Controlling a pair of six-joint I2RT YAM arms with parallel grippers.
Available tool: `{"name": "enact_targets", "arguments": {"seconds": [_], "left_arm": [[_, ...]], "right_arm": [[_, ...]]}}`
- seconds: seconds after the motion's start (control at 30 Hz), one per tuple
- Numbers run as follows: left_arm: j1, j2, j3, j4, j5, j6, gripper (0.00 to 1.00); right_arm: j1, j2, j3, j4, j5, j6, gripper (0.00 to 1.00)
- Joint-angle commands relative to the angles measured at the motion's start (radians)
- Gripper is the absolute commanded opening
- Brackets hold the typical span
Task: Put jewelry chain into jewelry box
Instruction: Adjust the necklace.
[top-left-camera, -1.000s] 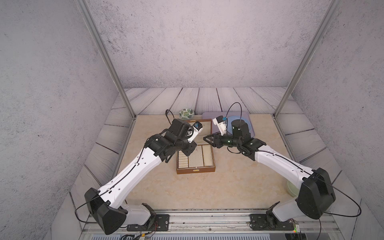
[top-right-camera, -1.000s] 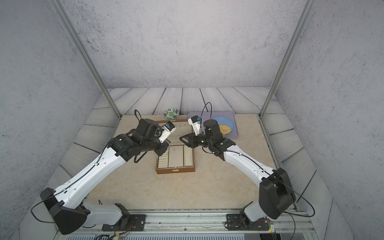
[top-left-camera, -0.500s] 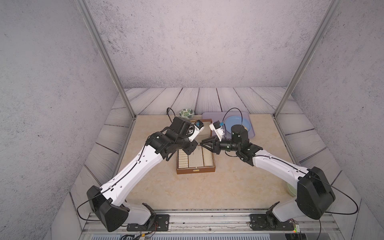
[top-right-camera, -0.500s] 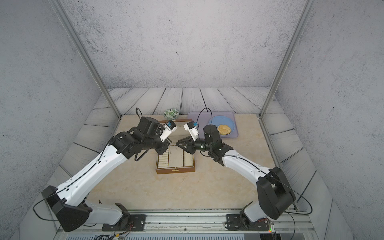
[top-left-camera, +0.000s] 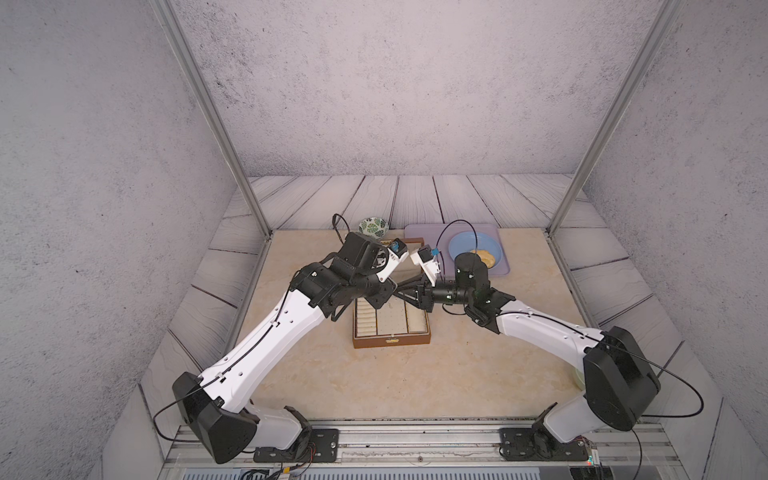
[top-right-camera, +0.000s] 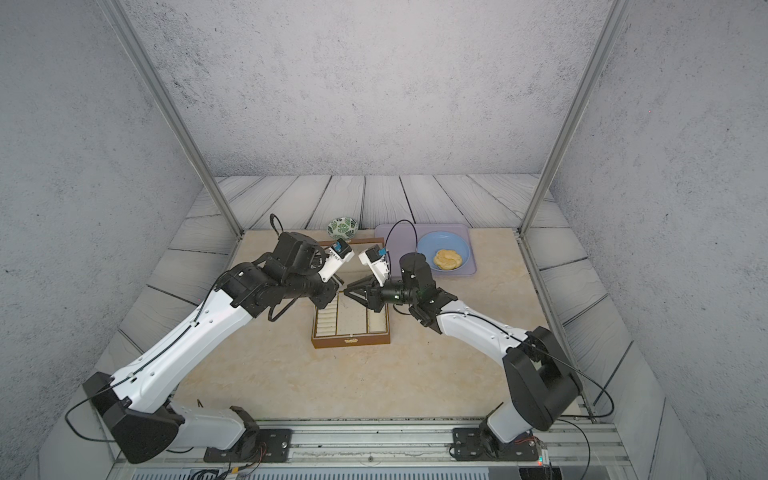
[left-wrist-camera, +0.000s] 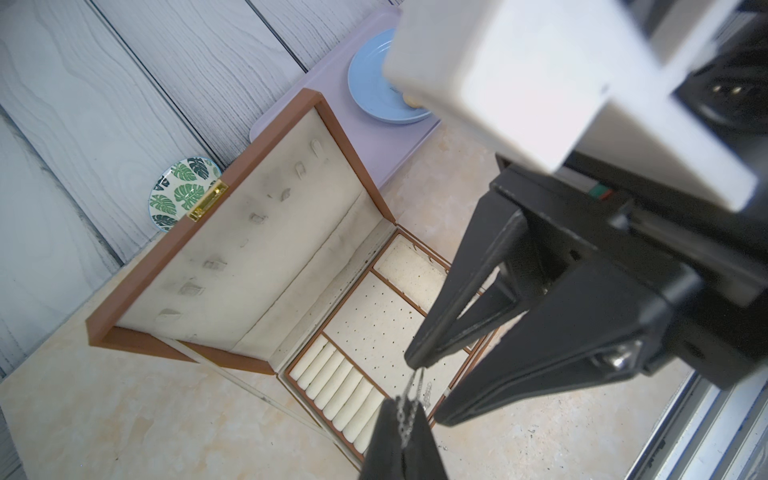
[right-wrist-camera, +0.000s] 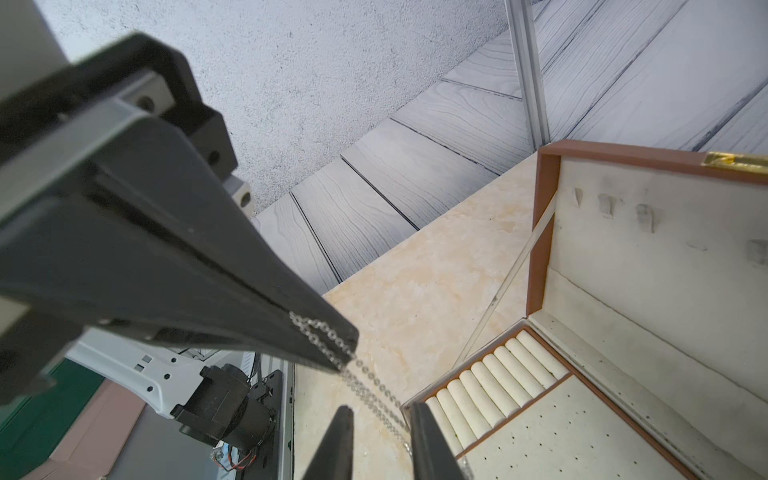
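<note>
Near jewelry box (top-left-camera: 390, 341), chain (right-wrist-camera: 370, 384) hanging from left hand (right-wrist-camera: 345, 353), right hand (right-wrist-camera: 380, 409) open beside it

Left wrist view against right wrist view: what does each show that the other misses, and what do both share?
Only the left wrist view shows the blue plate, the lilac tray, the leaf-patterned bowl and the right gripper from outside, jaws apart. Only the right wrist view shows the left gripper from outside, shut on the jewelry chain. Both show the chain and the open jewelry box.
</note>
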Motion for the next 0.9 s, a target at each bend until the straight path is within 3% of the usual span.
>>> {"name": "enact_targets", "arguments": {"seconds": [0.0, 0.87], "left_arm": [[0.005, 0.001, 0.033, -0.01, 0.016, -0.01, 0.0], [-0.004, 0.006, 0.034, -0.007, 0.036, -0.019, 0.0]], "right_arm": [[0.009, 0.005, 0.015, 0.045, -0.004, -0.006, 0.26], [0.018, 0.036, 0.049, 0.073, 0.016, 0.01, 0.22]]}}
